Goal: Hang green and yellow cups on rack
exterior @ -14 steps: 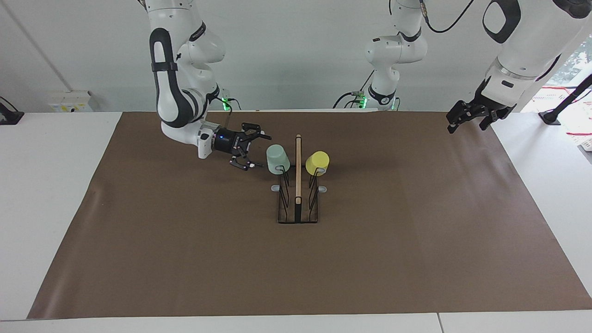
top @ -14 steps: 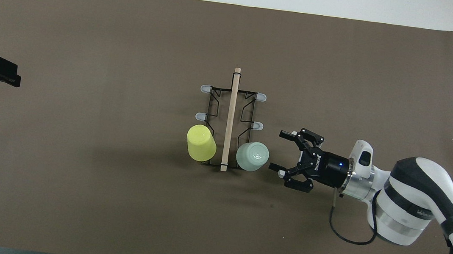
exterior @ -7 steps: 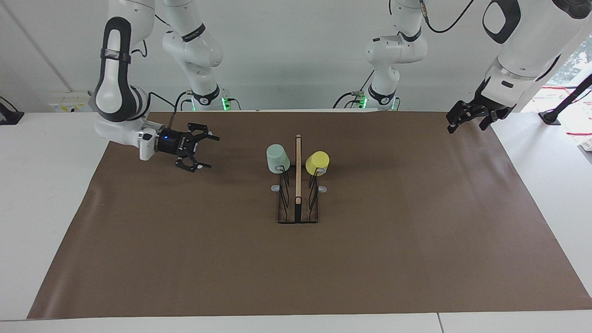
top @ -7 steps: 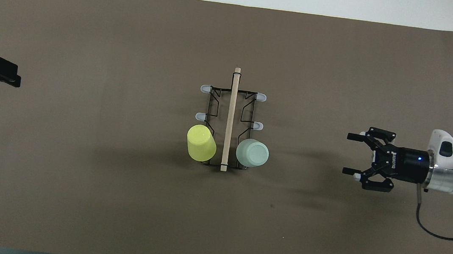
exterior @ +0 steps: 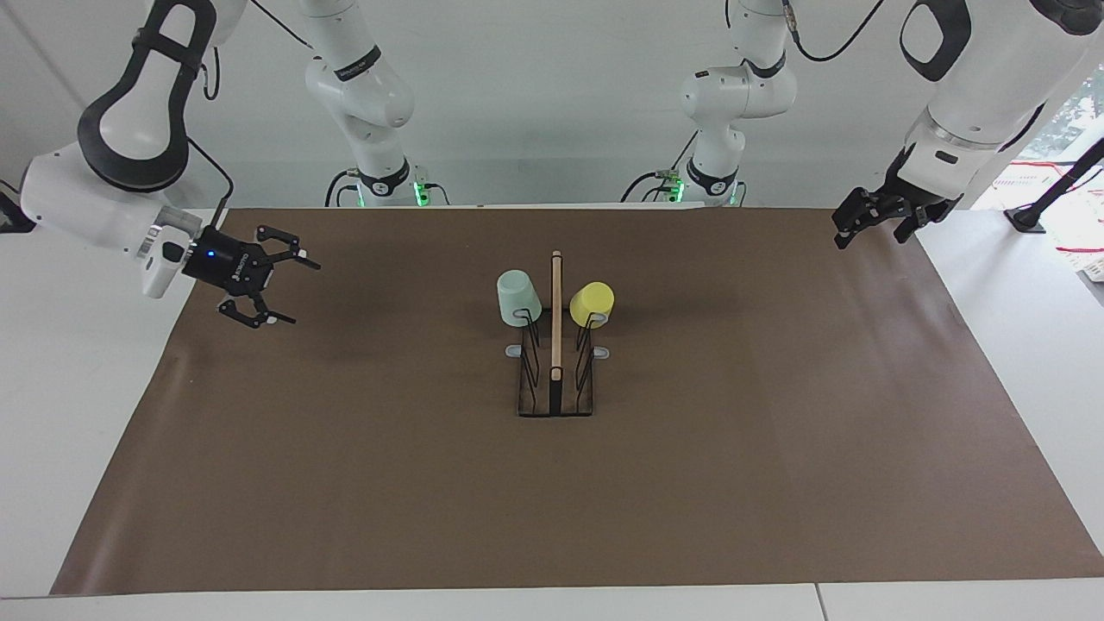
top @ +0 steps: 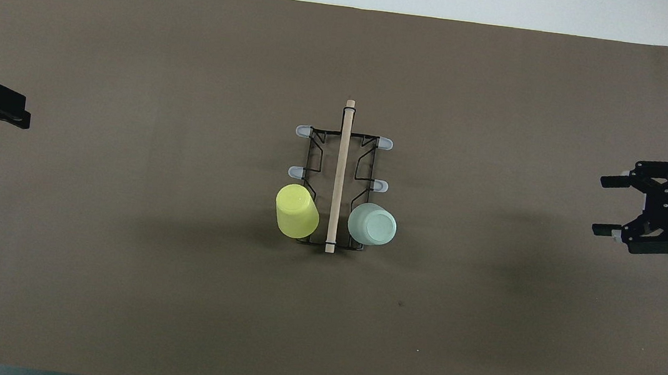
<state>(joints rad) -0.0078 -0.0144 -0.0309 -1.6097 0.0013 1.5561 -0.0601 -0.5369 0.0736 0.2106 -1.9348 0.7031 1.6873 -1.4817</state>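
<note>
Nearest the robots on the rack (exterior: pixel 555 379) sit both cups, each upturned over a prong at the rack's robot-side end: the green cup (exterior: pixel 517 297) on the side toward the right arm's end of the table, the yellow cup (exterior: pixel 592 303) on the side toward the left arm's end, with the light wooden top bar (exterior: pixel 556 315) running between them. Neither cup touches the brown mat (exterior: pixel 776 448). Judged from this, the hanging looks done — nothing of the task appears left except for the arms to settle.

Farther from the robots along the rack, four grey-tipped prongs stand bare, two per side, such as the one in the overhead view beside the green cup (top: pixel 379 185). The count: one rack, two cups (one green, one yellow), six prongs with two taken, two arms.

The right gripper (exterior: pixel 276 289) hangs over the edge of the mat at the right arm's end of the table, well apart from the rack, its jaws spread wide and holding nothing. The left gripper (exterior: pixel 871 226) hangs over the mat at the left arm's end, near the middle of that end, also well clear of the rack; its fingers carry nothing and seem spread apart — this arm waits
</note>
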